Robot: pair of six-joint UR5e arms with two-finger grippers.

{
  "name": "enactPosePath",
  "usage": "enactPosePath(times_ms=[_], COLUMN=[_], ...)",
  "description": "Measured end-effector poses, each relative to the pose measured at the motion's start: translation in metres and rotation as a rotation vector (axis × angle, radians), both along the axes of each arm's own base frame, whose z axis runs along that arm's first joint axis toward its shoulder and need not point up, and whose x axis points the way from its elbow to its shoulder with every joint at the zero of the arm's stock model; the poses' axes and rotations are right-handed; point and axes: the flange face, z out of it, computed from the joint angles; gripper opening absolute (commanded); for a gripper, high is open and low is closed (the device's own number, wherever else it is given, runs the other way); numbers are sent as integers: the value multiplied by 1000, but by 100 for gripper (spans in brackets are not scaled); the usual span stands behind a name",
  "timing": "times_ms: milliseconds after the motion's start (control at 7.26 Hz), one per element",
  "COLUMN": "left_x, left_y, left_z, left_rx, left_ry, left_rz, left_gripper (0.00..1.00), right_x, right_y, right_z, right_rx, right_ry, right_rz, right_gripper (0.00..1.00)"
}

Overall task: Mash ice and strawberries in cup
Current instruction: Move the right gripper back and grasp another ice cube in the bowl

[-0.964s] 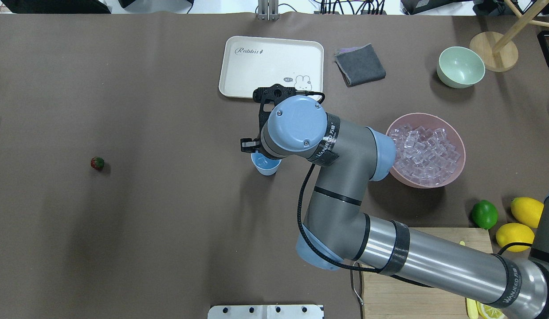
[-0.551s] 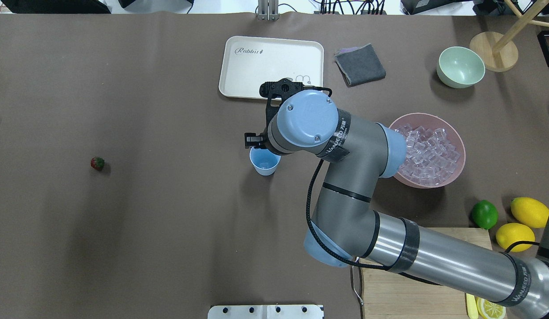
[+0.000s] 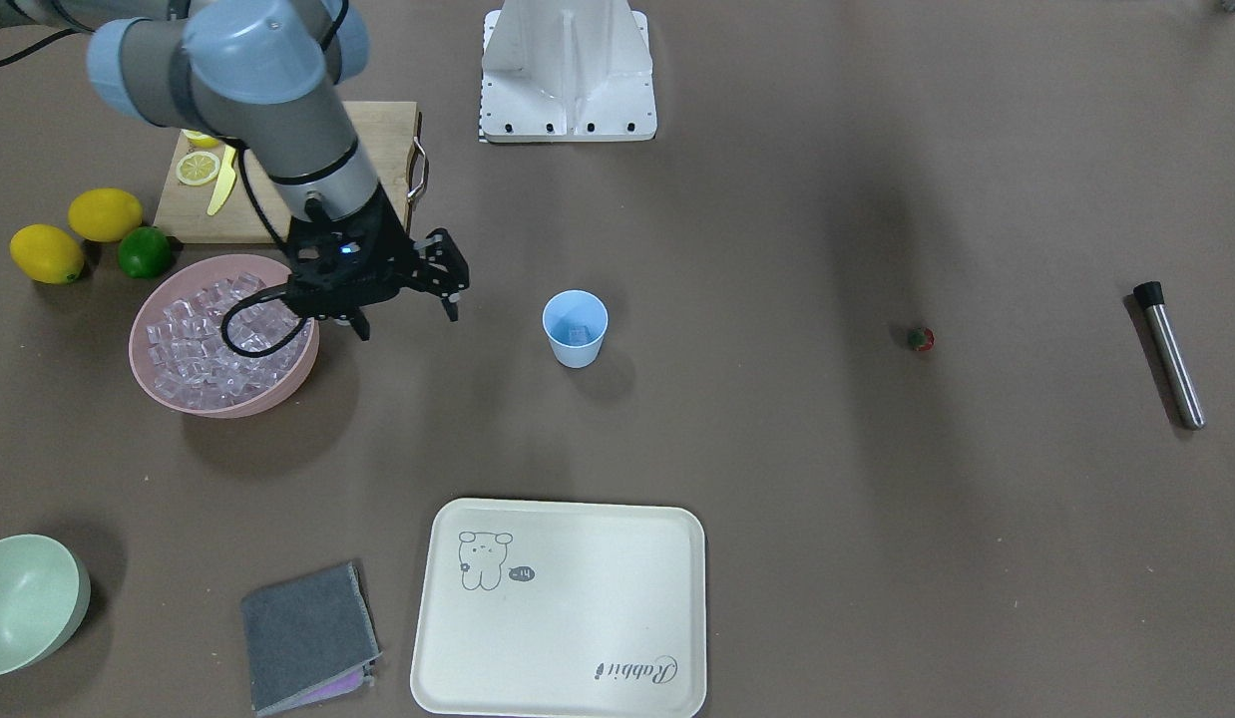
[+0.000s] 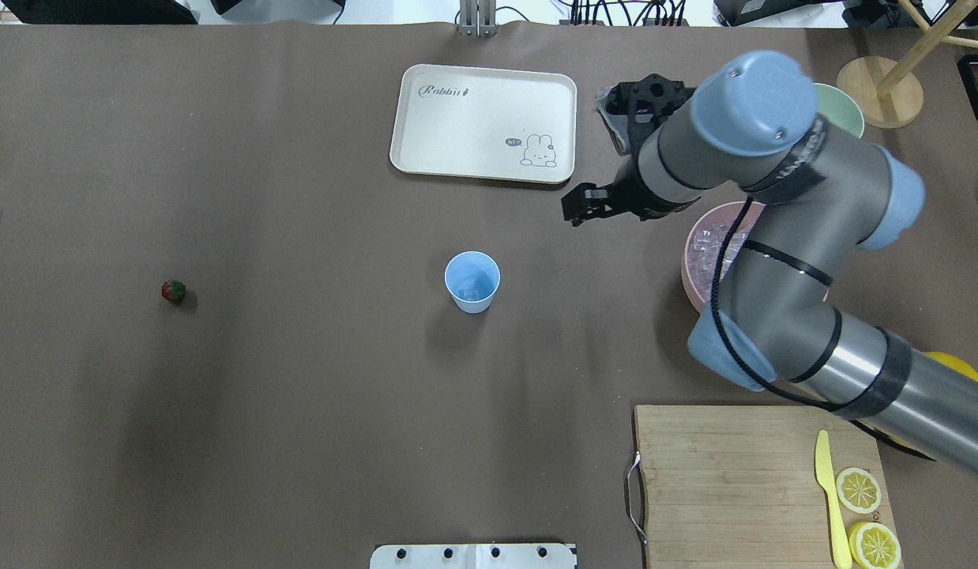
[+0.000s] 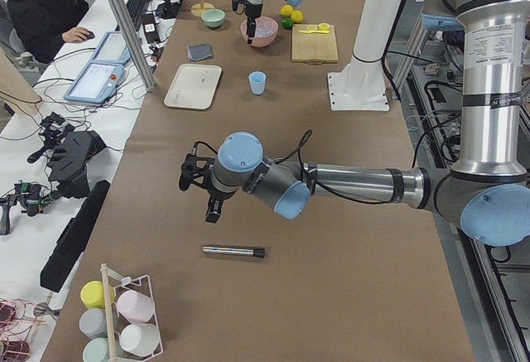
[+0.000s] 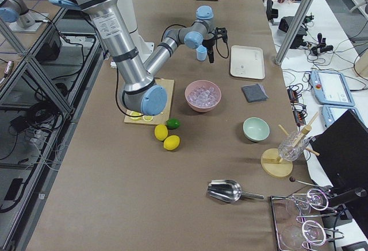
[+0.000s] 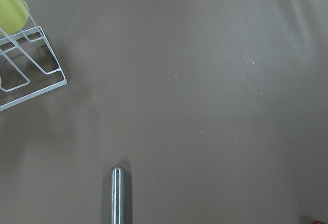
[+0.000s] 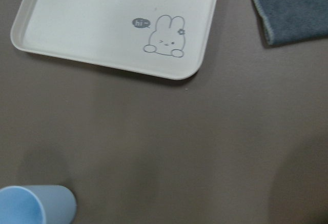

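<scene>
- Rod of plain steel with a black end cap lies far out on the robot's left, well apart from everything else; it looks like the masher.
- The left gripper hovers above the table near that rod. It shows only in the side view, with its fingers spread wide.
- The strawberry sits alone on the bare cloth, well apart from the cup and not yet loaded.
- The cup stands upright mid-table, with what looks like one clear cube at its bottom.
- The right gripper hangs between cup and pink bowl, close to the bowl's rim, fingers spread with nothing between them.
- The ice is heaped in that bowl.
- The step in hand appears to be loading ice. Next, the spread fingers need lowering over a single cube. A slippery cube needs a centred pinch, then a carry to just above the cup's mouth.
</scene>
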Motion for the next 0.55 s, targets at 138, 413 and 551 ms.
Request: enactPosePath(times_ms=[138,413,551], left_x=[0,0,-1], left_y=[0,1,3], left_z=[1,2,4], left_rx=[-1,-3,-5], left_ry=[0,-1,-1], left_rz=[0,0,0], left_gripper=[99,99,99], right_x=[25,50,56], right_y=[-1,-2,-5], right_z=[24,58,73], right_rx=[21,66,90], right_ry=[21,71,102], right_rz=[-36,-95,-126], right_gripper=[95,94,93])
